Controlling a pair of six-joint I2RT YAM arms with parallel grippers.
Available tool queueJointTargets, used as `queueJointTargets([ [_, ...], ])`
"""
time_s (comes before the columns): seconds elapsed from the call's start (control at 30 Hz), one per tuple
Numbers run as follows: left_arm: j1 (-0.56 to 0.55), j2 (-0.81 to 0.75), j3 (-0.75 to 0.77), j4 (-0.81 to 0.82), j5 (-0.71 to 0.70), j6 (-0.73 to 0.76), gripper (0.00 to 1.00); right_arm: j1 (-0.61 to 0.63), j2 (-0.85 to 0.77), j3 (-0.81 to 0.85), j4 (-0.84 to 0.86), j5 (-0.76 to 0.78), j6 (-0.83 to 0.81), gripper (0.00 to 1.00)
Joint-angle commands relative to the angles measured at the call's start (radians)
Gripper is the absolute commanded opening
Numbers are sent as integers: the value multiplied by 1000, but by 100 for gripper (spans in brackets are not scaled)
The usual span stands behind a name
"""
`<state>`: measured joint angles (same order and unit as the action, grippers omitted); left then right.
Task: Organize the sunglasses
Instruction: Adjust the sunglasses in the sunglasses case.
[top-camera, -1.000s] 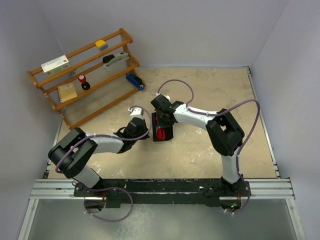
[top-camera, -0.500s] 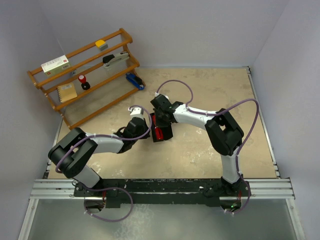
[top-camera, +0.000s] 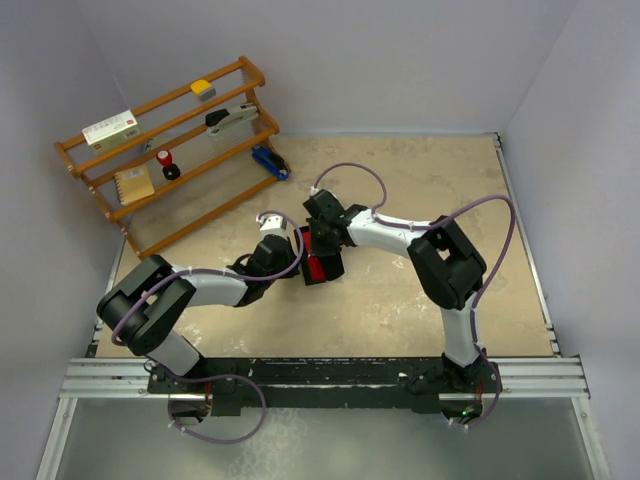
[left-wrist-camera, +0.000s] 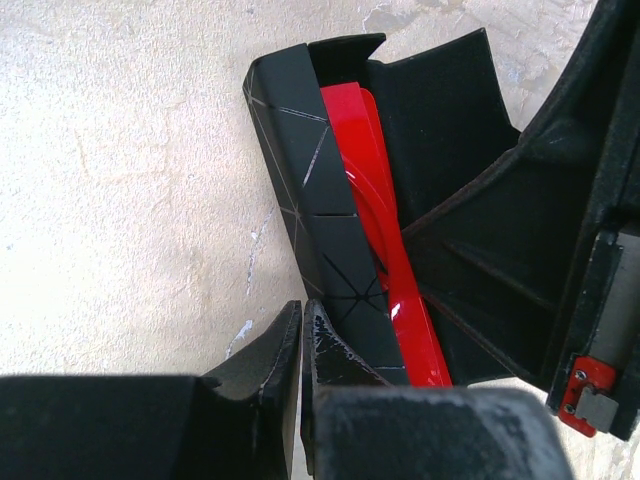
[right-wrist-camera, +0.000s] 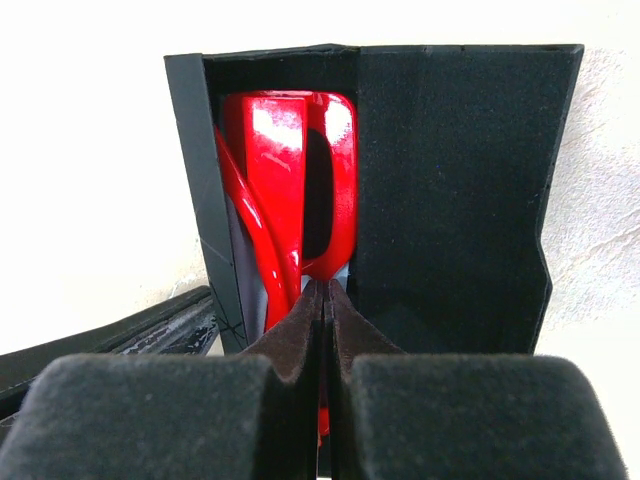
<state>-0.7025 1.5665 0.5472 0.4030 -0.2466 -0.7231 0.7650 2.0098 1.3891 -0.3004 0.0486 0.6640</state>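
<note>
Fingertips pressed together with nothing between them, the right gripper (right-wrist-camera: 322, 296) noses against the red sunglasses (right-wrist-camera: 285, 170), which lie folded inside the unfolded black case (right-wrist-camera: 450, 180). The left gripper (left-wrist-camera: 302, 325), also clamped on nothing, rests against the case's outer flap. The glasses look light, glossy and slippery, with thin, breakable arms. The thicker front frame seems the safer hold.
</note>
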Motion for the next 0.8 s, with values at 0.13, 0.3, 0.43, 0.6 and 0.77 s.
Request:
queueJointTargets([
  [0.13, -4, -19, -1, 41, 4, -12, 0, 10, -30, -23, 9, 6, 11, 2],
  [0.3, -4, -35, -2, 29, -6, -8, 0, 10, -91, 8, -44, 97, -38, 11],
  [0.43, -4, -37, 0, 22, -8, -9, 0, 10, -147, 17, -66, 141, -74, 13],
  [0.6, -4, -48, 6, 6, -15, -6, 0, 6, -235, 0, -84, 197, -97, 11],
  [0.77, -5, -72, 20, -32, -28, 6, 0, -34, -339, -92, -52, 241, -111, 0],
])
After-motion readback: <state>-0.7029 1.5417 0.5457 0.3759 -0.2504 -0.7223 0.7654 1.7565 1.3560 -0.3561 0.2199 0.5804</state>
